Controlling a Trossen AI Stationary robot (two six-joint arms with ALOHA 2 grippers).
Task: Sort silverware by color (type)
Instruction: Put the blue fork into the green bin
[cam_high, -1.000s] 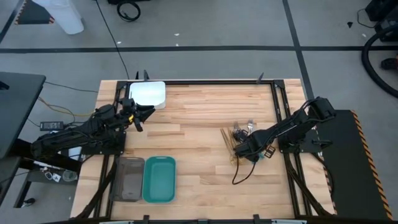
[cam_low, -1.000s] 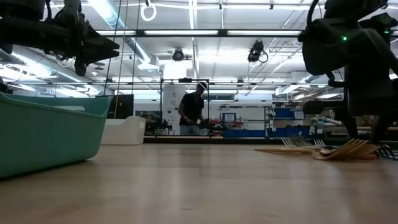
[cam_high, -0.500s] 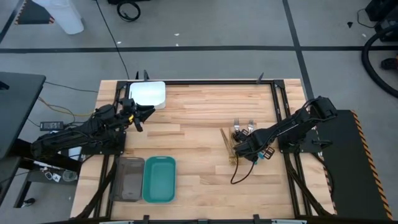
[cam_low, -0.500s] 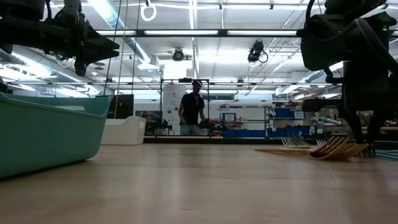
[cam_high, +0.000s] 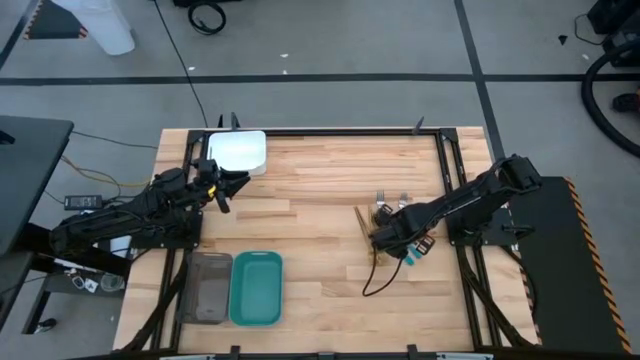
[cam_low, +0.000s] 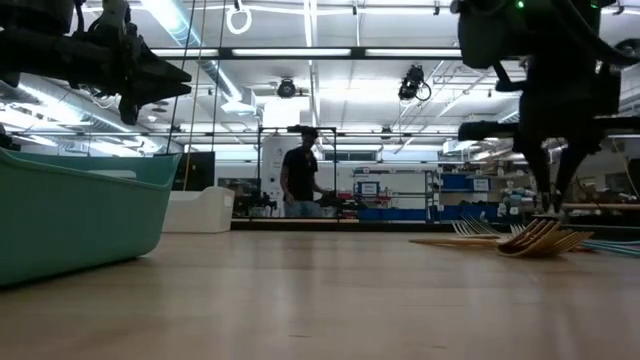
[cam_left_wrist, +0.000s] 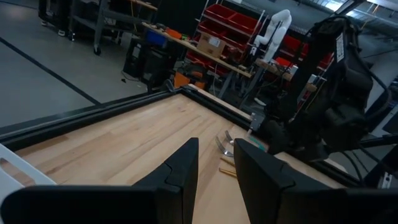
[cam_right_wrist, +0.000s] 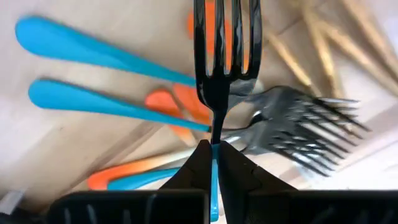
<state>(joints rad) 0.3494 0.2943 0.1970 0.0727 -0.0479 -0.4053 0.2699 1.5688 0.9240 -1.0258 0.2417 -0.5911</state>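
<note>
While its fingers pinch the neck of a black fork (cam_right_wrist: 219, 59), the right hand (cam_high: 392, 240) hovers over the silverware pile (cam_high: 388, 222) at the bench's (cam_high: 330, 180) right side; across it, the left hand (cam_high: 222, 186) waits, fingers slightly parted, beside the white tray (cam_high: 238, 151).

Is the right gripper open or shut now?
Shut. In the right wrist view the right gripper pinches the neck of a dark fork between its fingers, above the silverware pile.
</note>
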